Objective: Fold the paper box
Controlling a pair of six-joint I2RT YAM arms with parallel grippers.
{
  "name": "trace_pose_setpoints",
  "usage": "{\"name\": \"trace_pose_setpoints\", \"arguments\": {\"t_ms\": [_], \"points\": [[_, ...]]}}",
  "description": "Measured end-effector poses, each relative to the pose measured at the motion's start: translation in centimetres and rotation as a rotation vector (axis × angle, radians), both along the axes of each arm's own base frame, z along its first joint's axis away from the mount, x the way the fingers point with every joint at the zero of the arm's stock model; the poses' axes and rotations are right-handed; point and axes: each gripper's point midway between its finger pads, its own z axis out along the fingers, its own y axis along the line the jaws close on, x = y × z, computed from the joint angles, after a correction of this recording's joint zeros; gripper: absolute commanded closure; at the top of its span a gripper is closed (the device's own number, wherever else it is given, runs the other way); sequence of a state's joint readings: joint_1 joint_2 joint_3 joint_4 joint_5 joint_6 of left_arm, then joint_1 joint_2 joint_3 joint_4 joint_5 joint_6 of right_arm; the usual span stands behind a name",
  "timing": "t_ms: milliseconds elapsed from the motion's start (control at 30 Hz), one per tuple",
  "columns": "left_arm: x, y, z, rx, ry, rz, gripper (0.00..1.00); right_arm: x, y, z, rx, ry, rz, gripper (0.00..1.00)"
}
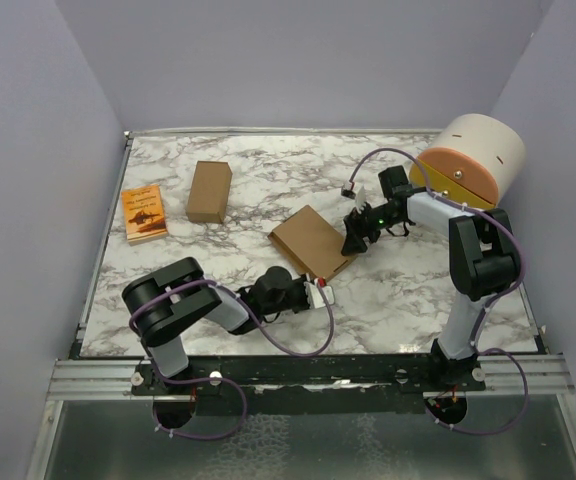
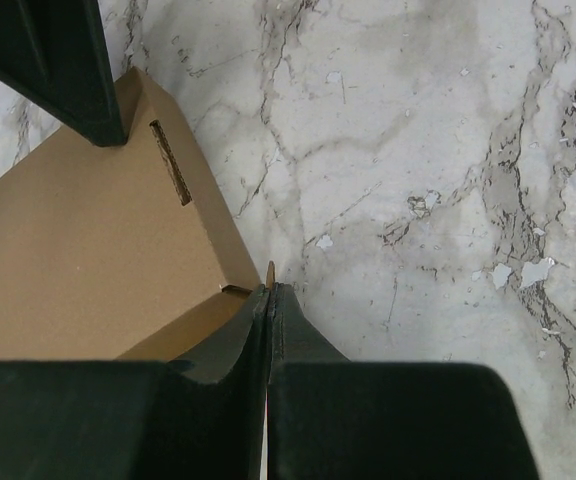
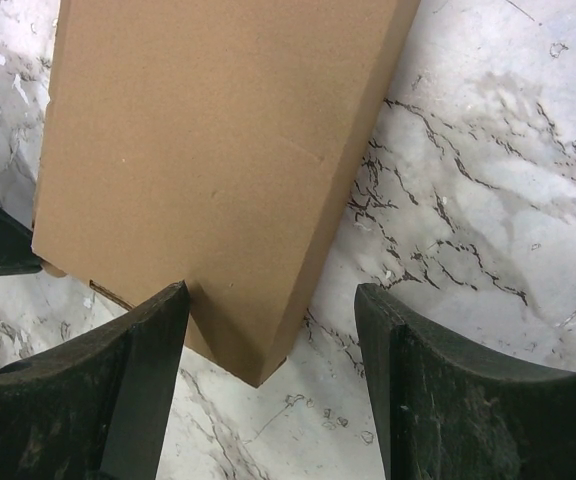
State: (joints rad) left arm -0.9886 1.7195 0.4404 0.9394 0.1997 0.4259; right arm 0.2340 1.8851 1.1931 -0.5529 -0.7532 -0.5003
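paper box (image 1: pixel 311 243): mid-counter (image 1: pixel 408 295), shallow, closed up | left pincer (image 2: pixel 270 293): clamped on thin cardboard sliver at near corner | right pincer (image 3: pixel 271 300): apart, straddling right corner | handling: likely light, stiff, easily creased; best gripped at edges or flaps

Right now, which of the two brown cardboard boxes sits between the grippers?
The wide, flat paper box mid-table, left gripper pinching its near corner; the narrower box stands apart by the orange booklet.
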Motion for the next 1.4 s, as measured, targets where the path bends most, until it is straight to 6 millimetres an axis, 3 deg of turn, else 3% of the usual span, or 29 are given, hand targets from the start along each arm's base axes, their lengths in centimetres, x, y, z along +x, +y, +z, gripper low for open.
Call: {"name": "trace_pose_setpoints", "arguments": {"t_ms": [667, 767, 1133, 1400], "points": [[-0.4, 2.5, 0.2, -0.047, 0.04, 0.103, 1.0, -1.2, 1.5, 0.3, 0.105, 0.126, -0.071, 0.38], [-0.5, 2.8, 0.1, -0.054, 0.04, 0.114, 1.0, -1.5, 1.7, 0.1, 0.126, 0.154, -0.085, 0.44], [-0.5, 3.7, 0.2, -0.079, 0.032, 0.148, 1.0, -2.0, 2.4, -0.5, 0.18, 0.229, -0.14, 0.47], [-0.6, 4.5, 0.2, -0.1, 0.027, 0.173, 1.0, -2.0, 2.6, -0.7, 0.193, 0.249, -0.174, 0.58]]}}
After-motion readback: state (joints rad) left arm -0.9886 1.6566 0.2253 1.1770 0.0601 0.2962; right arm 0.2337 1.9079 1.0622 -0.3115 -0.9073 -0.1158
